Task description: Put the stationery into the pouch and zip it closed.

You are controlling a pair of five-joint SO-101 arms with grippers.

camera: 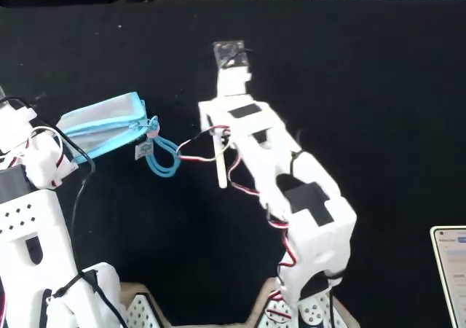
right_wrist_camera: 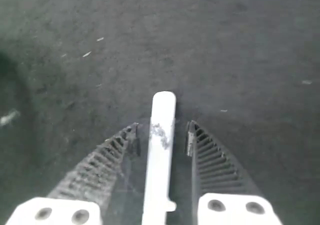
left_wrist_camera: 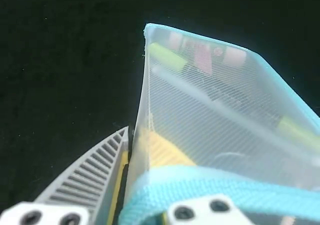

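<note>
The left arm (camera: 29, 219) stands at the black bench's (camera: 378, 87) left edge, its tool (left_wrist_camera: 129, 140) clamped on a blue-trimmed mesh pouch (left_wrist_camera: 215, 115). The right arm (camera: 291, 189) stretches over mid-bench, its tool (right_wrist_camera: 162, 130) pointing down, jaws parted.

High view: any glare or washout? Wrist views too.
High view: white arm shells blow out against the black cloth, pouch readable. Left wrist view: evenly lit, contents show through its mesh. Right wrist view: cloth brightly lit, one dark shadow patch.

Mesh pouch (camera: 102, 122) w/ blue trim, tilted, stationery (left_wrist_camera: 167, 57) inside, poss. white pen (right_wrist_camera: 161, 150) apart
</note>
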